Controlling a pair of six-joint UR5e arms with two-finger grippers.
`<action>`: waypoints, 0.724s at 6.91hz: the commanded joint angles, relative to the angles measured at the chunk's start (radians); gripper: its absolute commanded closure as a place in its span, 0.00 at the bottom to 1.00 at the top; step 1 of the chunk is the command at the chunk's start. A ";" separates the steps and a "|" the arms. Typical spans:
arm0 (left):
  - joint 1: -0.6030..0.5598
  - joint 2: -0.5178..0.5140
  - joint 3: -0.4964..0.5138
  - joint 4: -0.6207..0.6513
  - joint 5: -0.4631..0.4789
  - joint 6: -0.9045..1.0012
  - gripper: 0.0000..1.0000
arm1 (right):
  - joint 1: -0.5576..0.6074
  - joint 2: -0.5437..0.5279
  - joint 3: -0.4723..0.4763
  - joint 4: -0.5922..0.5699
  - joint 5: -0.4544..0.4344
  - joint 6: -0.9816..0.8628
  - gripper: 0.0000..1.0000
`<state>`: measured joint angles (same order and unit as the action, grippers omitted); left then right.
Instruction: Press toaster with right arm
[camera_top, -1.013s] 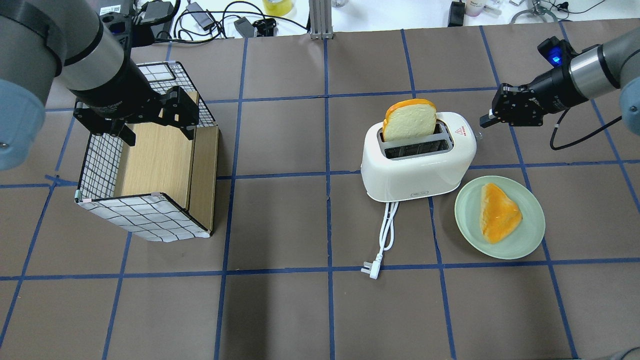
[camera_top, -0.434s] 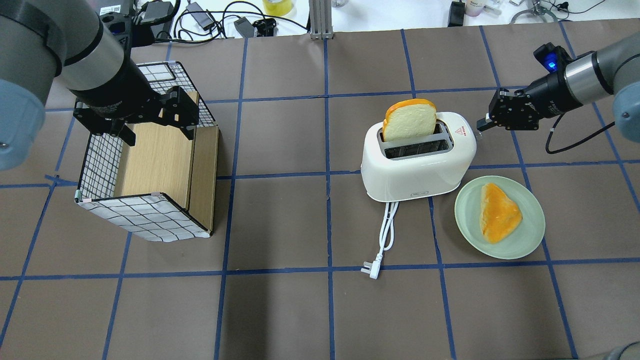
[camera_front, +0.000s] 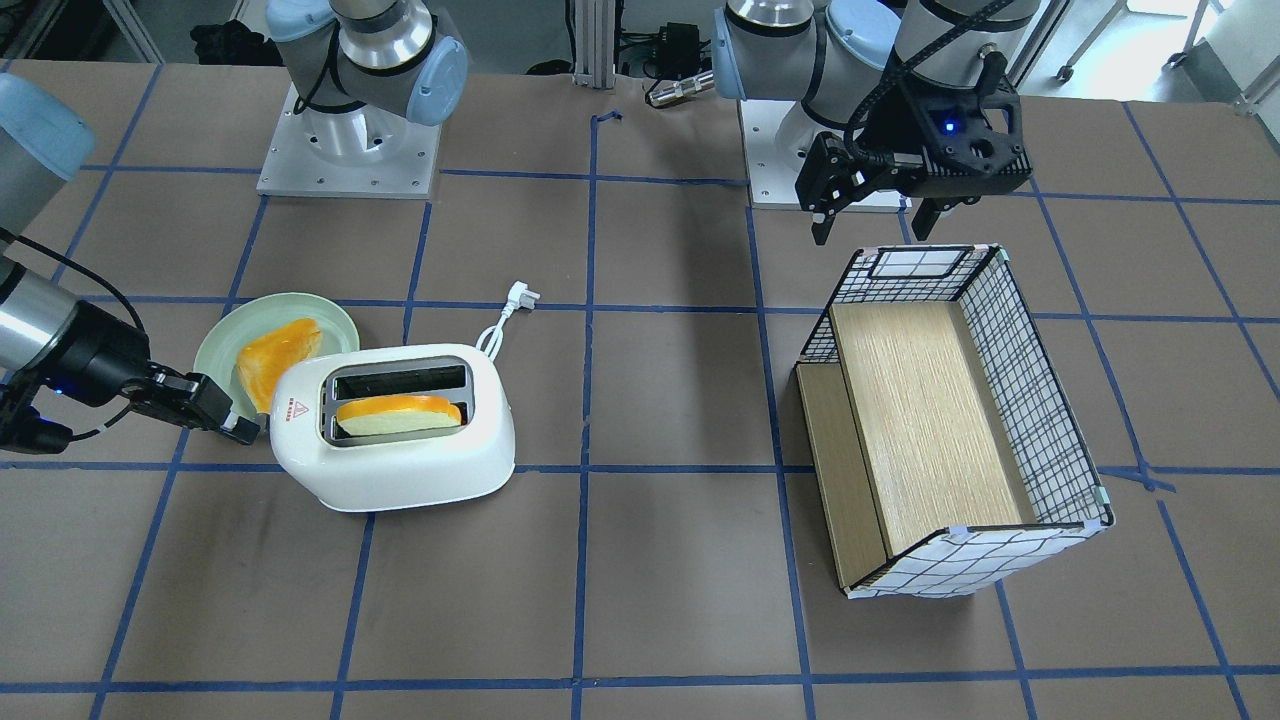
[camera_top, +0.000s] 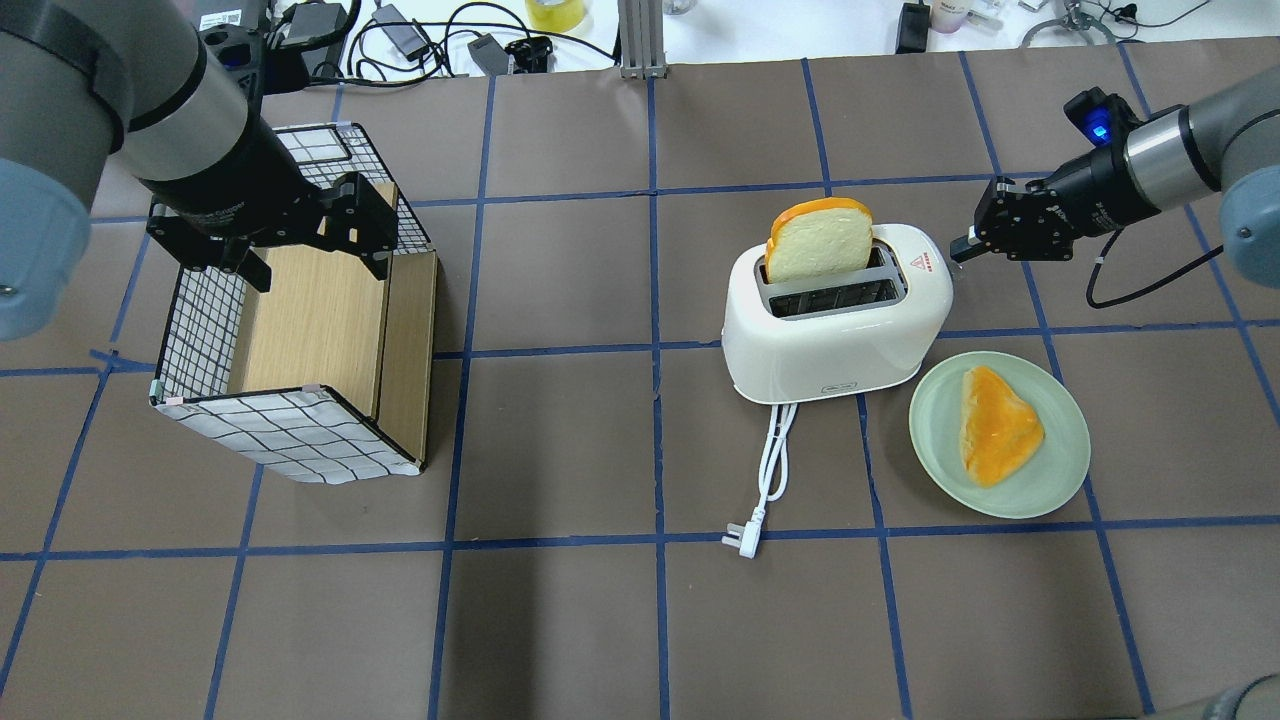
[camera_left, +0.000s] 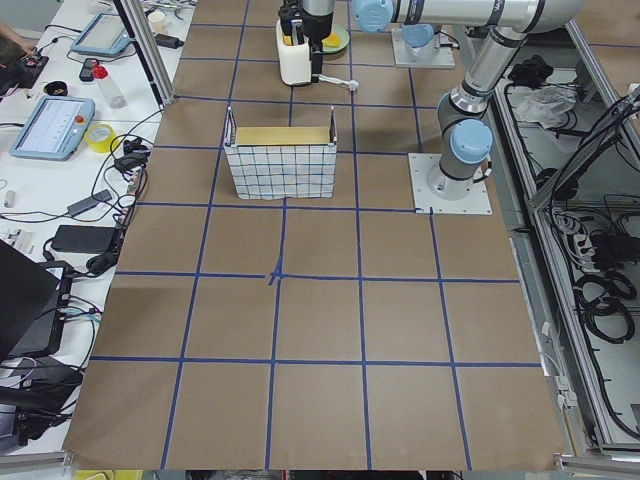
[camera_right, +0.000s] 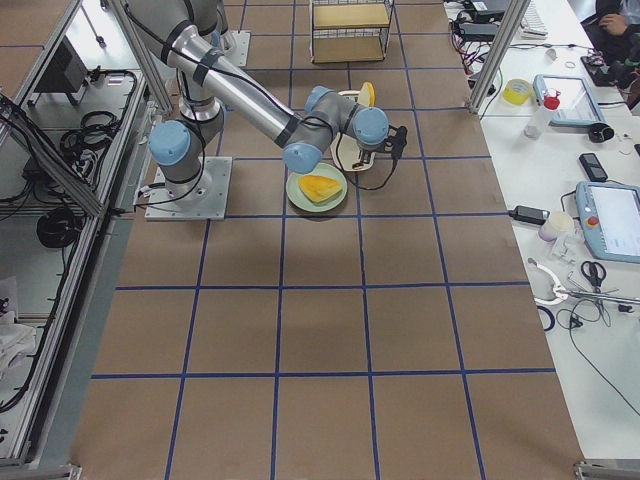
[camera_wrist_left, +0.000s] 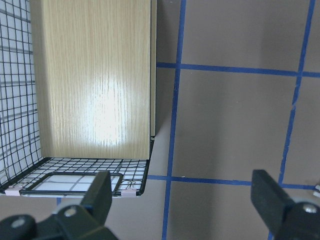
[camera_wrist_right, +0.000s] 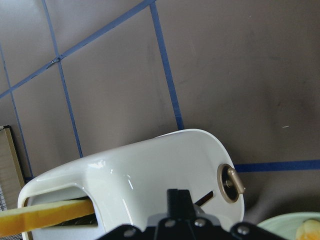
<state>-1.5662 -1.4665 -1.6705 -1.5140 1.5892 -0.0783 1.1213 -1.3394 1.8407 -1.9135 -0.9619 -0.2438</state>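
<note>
From the front-facing camera, the toaster (camera_front: 400, 455) stood toward my right-hand edge of the worktop, with my right gripper (camera_front: 247, 432) just beside its end. Overhead, those jaws were pinched together near the red sticker (camera_top: 925, 263). My right wrist camera faced the toaster's end. My left gripper (camera_wrist_left: 182, 200), jaws spread wide, hung over the basket (camera_wrist_left: 75, 167).

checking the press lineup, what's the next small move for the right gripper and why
Probably ease the right gripper in against the toaster end, then push down at the lever slot. Its jaws are shut and sit right by that end face, near the knob. The bread slice stands high, so nothing looks pressed yet.
</note>
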 joint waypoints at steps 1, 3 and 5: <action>0.000 0.000 0.000 0.000 -0.002 0.000 0.00 | 0.000 0.005 0.002 -0.002 0.000 0.000 1.00; 0.000 0.000 0.000 0.000 0.000 0.000 0.00 | 0.000 0.013 0.002 -0.004 0.000 0.000 1.00; 0.000 0.000 0.000 0.000 0.000 0.000 0.00 | 0.000 0.016 0.028 -0.034 0.000 0.000 1.00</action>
<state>-1.5662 -1.4665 -1.6705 -1.5141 1.5892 -0.0782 1.1213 -1.3266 1.8526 -1.9261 -0.9618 -0.2439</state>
